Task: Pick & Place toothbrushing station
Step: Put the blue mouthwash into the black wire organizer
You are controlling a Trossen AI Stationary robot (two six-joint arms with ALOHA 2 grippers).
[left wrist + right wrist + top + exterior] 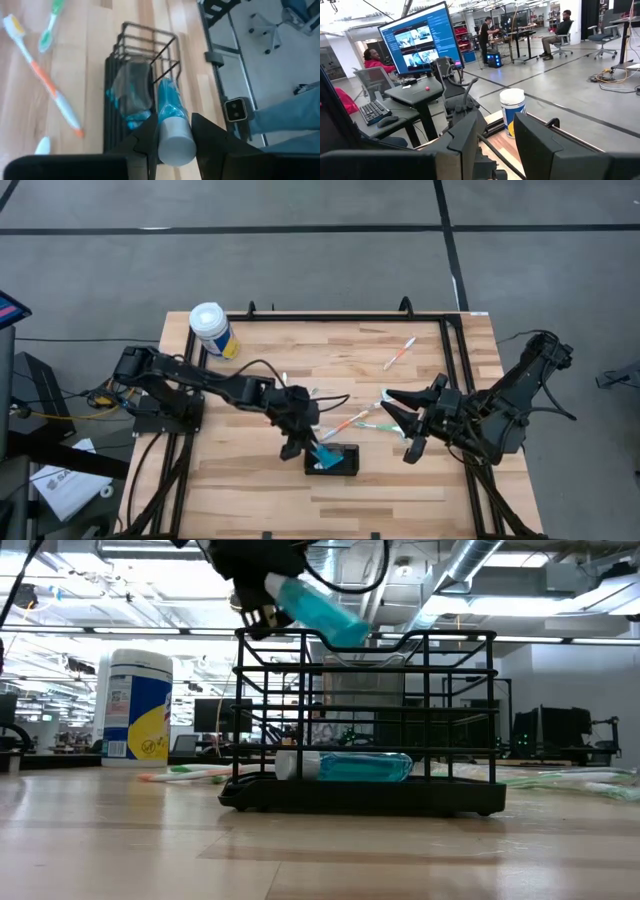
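You cannot see the left hand (262,585) whole in the low view; the top edge cuts it off.

Two dark, near-black arms of chunky jointed links, left arm (190,385) and right arm (500,405), each with thin black cables looping off it (clearest over the left forearm); left gripper (171,137) and right gripper (495,137) both have broad flat matte-black fingers with squared edges
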